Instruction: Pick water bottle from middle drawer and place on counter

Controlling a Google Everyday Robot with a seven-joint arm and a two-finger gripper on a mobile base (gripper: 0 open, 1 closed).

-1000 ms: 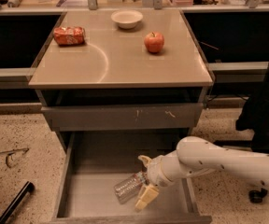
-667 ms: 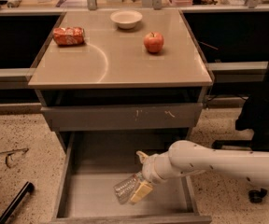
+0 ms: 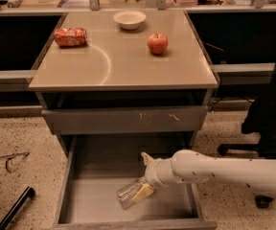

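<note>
The water bottle [image 3: 128, 194] lies on its side in the middle drawer [image 3: 92, 195], at 6 o'clock from the counter [image 3: 128, 66]. The tool [image 3: 145, 176] is at the bottle's 3 o'clock, fingers apart around it. The bottle is round, so it might roll away or slip.

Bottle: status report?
Pincer open, low in drawer, at bottle. Bottle lying on drawer floor, not lifted. Counter holds can, bowl, apple.
</note>
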